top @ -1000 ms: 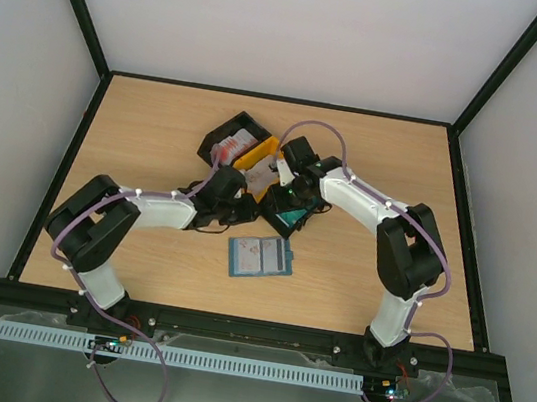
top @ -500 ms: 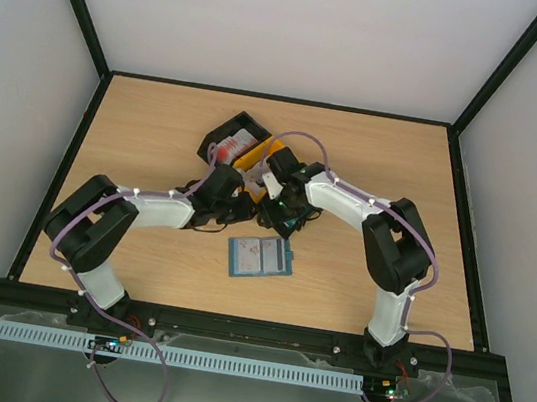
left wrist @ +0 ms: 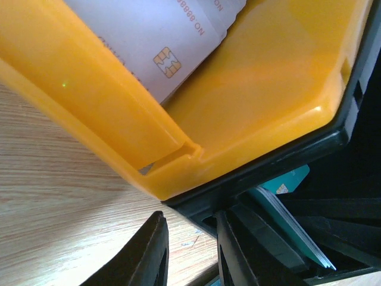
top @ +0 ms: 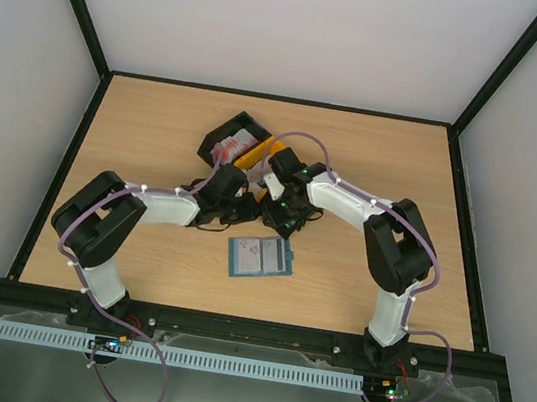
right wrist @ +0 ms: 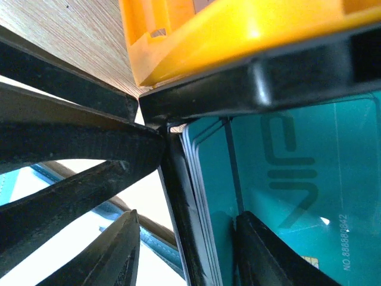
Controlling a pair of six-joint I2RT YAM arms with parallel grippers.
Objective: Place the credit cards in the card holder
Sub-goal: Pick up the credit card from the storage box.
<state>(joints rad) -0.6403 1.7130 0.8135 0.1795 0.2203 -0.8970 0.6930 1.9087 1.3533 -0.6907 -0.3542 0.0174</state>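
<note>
The card holder [top: 260, 256] lies open on the table in front of both grippers; its blue edge shows in the right wrist view [right wrist: 159, 250]. A stack of green-teal credit cards [right wrist: 297, 179] lies in a black bin [top: 287, 220]. My right gripper [top: 281, 209] is open. One finger [right wrist: 271, 253] rests on the top teal card and the other is outside the bin wall. A whitish-grey card [left wrist: 166, 36] lies in the yellow bin [top: 259, 152]. My left gripper [top: 248, 208] is open at the corner of the black bin [left wrist: 196, 208], with bare table between its fingers.
A second black bin [top: 229, 141] with red-and-white cards stands at the back left of the yellow bin. The left gripper's fingers [right wrist: 71, 149] are close beside the right gripper. Black rails edge the table.
My right gripper has moved left and down onto the teal cards' bin. The whitish card seen by it before still shows from above. The left gripper has barely moved.
</note>
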